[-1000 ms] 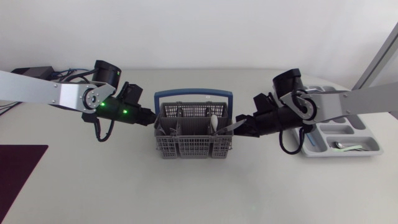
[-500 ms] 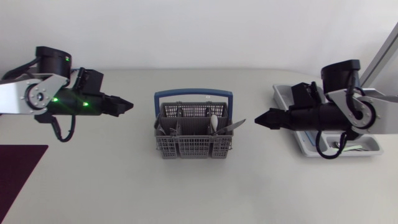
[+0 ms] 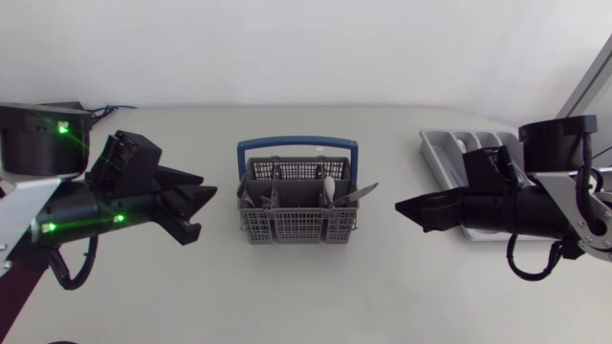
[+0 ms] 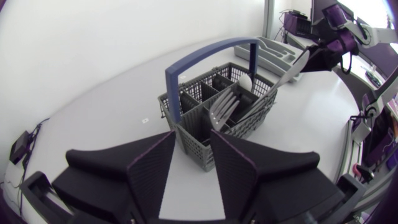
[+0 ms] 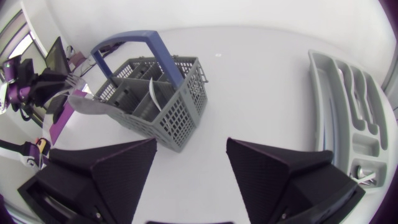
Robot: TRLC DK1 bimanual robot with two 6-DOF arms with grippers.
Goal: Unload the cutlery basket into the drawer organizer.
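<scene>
Fingers: L gripper (image 3: 203,203) and R gripper (image 3: 413,212) both spread, empty, aimed at the basket from either side, well apart from it.
Table (image 3: 306,287): carries all.
Organizer (image 3: 448,153): by R arm, handy for drop-offs.
Basket (image 3: 296,225): centre, btw grippers, so either reaches.
Cutlery (image 3: 361,193): sticking up from basket, easy to pinch.

Left arm (image 3: 81,203): black cylindrical joint, pale link, green indicator lights (image 3: 63,127) behind the left gripper (image 3: 203,204), looping black cable (image 3: 67,274). Right arm (image 3: 535,212): black joint, white link, black cable loop (image 3: 531,270). Left gripper and right gripper (image 3: 411,215): broad matte-black wedge fingers.
</scene>
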